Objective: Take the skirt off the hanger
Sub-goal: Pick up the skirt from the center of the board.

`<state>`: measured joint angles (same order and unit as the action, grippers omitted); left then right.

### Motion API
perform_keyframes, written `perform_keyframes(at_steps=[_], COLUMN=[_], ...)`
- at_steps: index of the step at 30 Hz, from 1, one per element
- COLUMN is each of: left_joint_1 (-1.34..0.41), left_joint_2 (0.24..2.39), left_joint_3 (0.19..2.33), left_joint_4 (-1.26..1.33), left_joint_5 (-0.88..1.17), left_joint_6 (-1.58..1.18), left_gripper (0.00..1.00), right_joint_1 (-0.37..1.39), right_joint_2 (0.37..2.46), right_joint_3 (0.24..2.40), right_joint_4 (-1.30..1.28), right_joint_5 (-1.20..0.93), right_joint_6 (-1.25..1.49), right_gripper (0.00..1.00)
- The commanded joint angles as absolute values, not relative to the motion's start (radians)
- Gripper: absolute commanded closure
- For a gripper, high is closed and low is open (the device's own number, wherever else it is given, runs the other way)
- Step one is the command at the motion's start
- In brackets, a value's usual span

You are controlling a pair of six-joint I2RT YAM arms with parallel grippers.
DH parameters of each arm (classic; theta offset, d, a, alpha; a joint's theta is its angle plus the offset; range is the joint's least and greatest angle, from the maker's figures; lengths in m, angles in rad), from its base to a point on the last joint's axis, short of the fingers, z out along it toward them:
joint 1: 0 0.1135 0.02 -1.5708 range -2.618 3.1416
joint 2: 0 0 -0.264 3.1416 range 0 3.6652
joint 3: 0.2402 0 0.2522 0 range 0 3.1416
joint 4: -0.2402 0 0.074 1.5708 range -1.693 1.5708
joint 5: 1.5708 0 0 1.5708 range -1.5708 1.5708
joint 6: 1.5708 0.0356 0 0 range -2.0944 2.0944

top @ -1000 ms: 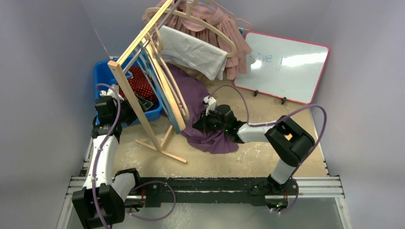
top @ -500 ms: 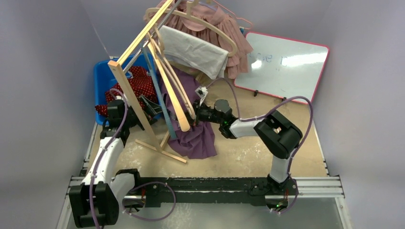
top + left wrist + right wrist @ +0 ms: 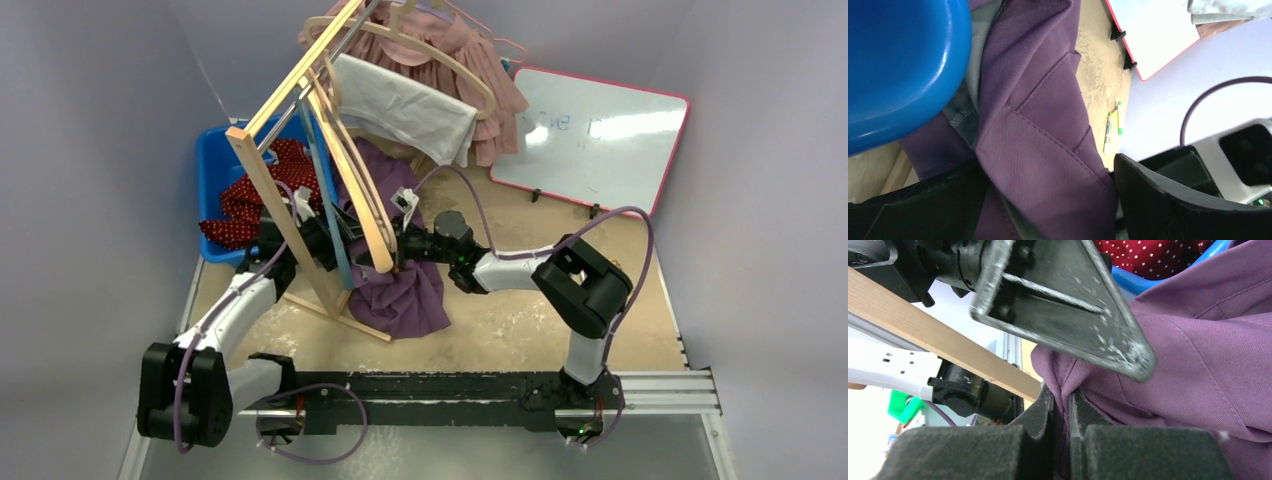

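Both sets of my fingers have converged beside the wooden rack (image 3: 275, 200): the left fingers (image 3: 1158, 195), spread wide, now straddle the purple skirt (image 3: 410, 295) that the right fingers (image 3: 1048, 410) pinch. It looks off the hanger.

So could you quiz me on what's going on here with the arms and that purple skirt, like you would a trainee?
1. True or false: the right gripper is shut on the purple skirt.
2. What lies in the blue bin? A) red dotted cloth B) apples C) books
3. Which gripper stands open with skirt fabric between its jaws?
Key: 1 true; 2 A; 3 the left gripper.
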<state>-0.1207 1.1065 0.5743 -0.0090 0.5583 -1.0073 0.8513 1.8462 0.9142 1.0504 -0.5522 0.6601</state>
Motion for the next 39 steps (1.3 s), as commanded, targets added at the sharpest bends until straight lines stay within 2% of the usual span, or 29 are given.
perform_keyframes(at_steps=[1,3,9,11,15,18,19,23,25,27,32,39], left_joint_1=[-0.172,-0.188,-0.201,-0.201,-0.2,-0.184,-0.168,-0.014,0.076,0.148,0.27,0.309], left_joint_2=[1.145,1.162,1.13,1.104,1.054,1.005,0.987,0.942,0.947,0.972,1.06,1.146], left_joint_3=[0.578,0.571,0.588,0.595,0.591,0.582,0.577,0.556,0.536,0.521,0.548,0.815], left_joint_4=[0.093,0.139,0.133,0.102,0.075,0.079,0.094,0.157,0.222,0.306,0.559,0.502], left_joint_5=[0.503,0.499,0.454,0.434,0.414,0.411,0.422,0.541,0.607,0.666,0.712,0.558], left_joint_6=[-1.042,-1.065,-1.064,-1.051,-1.051,-1.077,-1.091,-1.146,-1.186,-1.233,-1.401,-1.394], left_gripper=[0.14,0.26,0.84,0.99,1.0,1.0,1.0,1.0,1.0,1.0,1.0,1.0], right_joint_1=[0.882,0.885,0.889,0.889,0.889,0.887,0.886,0.873,0.856,0.825,0.706,0.687], right_joint_2=[1.74,1.727,1.694,1.672,1.624,1.559,1.528,1.398,1.333,1.275,1.155,1.071], right_joint_3=[0.959,0.957,0.941,0.921,0.883,0.842,0.827,0.747,0.714,0.692,0.64,0.631], right_joint_4=[1.056,1.037,0.972,0.942,0.839,0.761,0.723,0.628,0.582,0.538,0.459,0.403], right_joint_5=[-0.544,-0.537,-0.511,-0.49,-0.469,-0.407,-0.373,-0.242,-0.191,-0.169,-0.166,-0.107], right_joint_6=[0.56,0.541,0.51,0.494,0.465,0.443,0.422,0.369,0.355,0.344,0.336,0.326], right_gripper=[1.0,1.0,1.0,1.0,0.83,0.66,0.57,0.32,0.25,0.21,0.18,0.16])
